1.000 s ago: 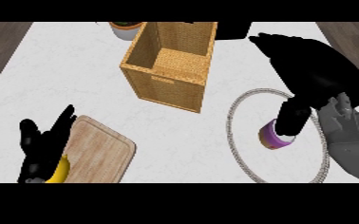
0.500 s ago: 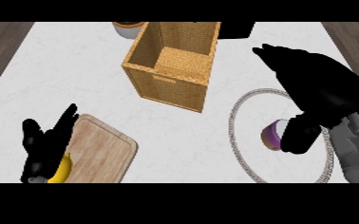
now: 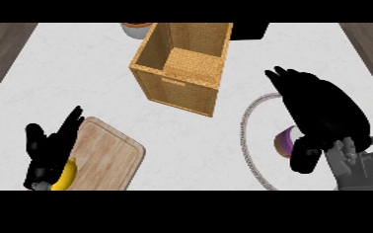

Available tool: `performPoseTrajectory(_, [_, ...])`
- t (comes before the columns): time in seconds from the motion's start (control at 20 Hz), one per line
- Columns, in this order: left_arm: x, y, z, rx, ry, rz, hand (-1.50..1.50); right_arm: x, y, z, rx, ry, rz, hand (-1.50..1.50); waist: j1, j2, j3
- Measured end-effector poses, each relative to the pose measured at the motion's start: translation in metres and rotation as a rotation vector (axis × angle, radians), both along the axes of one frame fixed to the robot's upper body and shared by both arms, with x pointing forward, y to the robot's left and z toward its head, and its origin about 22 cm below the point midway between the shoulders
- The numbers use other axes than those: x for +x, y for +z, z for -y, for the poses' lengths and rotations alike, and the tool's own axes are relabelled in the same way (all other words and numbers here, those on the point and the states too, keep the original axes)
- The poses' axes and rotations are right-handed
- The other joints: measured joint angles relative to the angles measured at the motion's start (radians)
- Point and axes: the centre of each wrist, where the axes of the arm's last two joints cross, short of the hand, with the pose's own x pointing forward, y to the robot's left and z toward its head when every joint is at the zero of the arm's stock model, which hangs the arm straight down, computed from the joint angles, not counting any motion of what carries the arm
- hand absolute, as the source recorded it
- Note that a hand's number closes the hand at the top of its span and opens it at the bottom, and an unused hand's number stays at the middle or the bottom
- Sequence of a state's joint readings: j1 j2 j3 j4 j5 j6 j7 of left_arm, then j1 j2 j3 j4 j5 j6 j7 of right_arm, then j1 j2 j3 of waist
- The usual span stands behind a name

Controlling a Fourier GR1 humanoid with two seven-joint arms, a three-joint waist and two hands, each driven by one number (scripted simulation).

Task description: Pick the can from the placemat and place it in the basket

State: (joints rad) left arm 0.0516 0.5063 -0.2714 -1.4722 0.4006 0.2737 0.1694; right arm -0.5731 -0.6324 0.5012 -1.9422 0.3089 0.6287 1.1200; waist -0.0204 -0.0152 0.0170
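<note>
A purple can (image 3: 285,141) stands on the round, grey-rimmed placemat (image 3: 246,128) at the right; only its left side shows. My right hand (image 3: 320,113) lies over it, the fingers stretched out and the thumb down its near side. The woven basket (image 3: 182,66) stands open at the upper middle, to the left of and beyond the placemat. My left hand (image 3: 47,150) rests open at the lower left, fingers up.
A wooden cutting board (image 3: 105,153) lies at the lower left with a yellow banana (image 3: 67,175) at its near-left edge, partly under my left hand. A brown-rimmed bowl (image 3: 137,29) and a dark object (image 3: 247,29) stand behind the basket.
My right hand has come down and nearer over the can, hiding most of it. The left hand has not moved.
</note>
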Motion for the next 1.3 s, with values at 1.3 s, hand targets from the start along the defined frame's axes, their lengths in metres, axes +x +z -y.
performPoseTrajectory(1.3, [0.008,-0.002,0.002,0.005,-0.012,-0.003,0.0,-0.016,-0.08,0.016,-0.054,-0.113,-0.02,-1.5,0.02,0.004,0.004])
